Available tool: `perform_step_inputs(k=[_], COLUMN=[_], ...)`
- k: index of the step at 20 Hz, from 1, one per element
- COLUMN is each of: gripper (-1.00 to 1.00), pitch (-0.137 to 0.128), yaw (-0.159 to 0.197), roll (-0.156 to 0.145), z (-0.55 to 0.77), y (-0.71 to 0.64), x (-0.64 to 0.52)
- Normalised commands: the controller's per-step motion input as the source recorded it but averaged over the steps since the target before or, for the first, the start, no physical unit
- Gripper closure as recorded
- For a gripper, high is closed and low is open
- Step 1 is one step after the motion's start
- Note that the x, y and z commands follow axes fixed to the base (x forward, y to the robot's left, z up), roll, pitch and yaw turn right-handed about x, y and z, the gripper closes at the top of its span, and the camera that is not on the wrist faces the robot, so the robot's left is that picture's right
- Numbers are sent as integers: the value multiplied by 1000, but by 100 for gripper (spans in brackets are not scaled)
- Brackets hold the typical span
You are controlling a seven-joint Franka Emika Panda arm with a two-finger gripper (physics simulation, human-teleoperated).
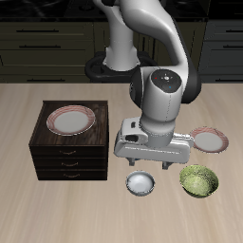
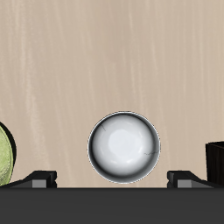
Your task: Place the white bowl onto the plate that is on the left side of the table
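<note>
So the whole thing hinges on one relation: the white bowl is sat pretty much straight underneath the end effector, just a touch nearer the counter's front edge. In the wrist view the white bowl is seen centred between the two fingertips, with clear wood visible on either side of its rim, so nothing is being touched yet. The end effector is held wide open and nothing is gripped. How much height remains above the bowl can't really be judged from either view.

The bowl is round, so no long axis needs to be matched; a mostly straight descent onto the rim is probably all that's called for.

A green bowl is parked just beside the white one, and its edge is caught in the wrist view too, so that side is a bit tight. The plate is resting on the counter farther back, past the green bowl. A second plate is perched on the dark wooden drawer cabinet at the other side and isn't the target.
</note>
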Motion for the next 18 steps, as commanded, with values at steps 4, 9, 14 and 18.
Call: perform_step_inputs(k=[4,9,14,18], gripper=[-100,-100,-100,-100], pitch=[15,25,23,22], yaw=[-8,-6,-9,-9], roll=[6,-4,-10,-7], z=[-176,-220,-194,-191], y=[60,6,-25,4], x=[-33,8,2,6])
